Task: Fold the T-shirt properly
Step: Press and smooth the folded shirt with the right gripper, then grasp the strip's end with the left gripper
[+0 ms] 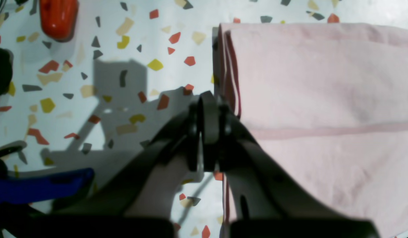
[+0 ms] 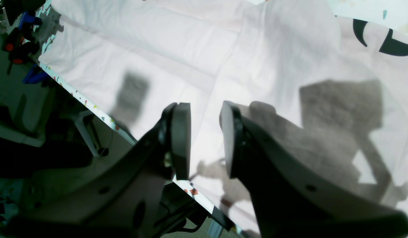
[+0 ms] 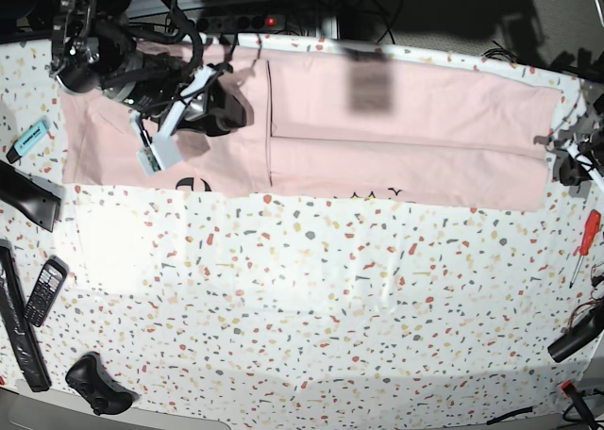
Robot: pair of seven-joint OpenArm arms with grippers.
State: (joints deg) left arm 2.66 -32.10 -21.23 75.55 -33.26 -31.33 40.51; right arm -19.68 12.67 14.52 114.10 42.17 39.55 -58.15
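Left end effector (image 1: 209, 132) of mine is pinched closed well above the counter, by the short end of the T-shirt (image 3: 406, 133); whether cloth is caught I cannot tell. From there the shirt runs away as one long band along the counter's far side toward my right end effector (image 2: 205, 138), which hovers partly parted and empty over the other end. So the left arm is nearer this edge.
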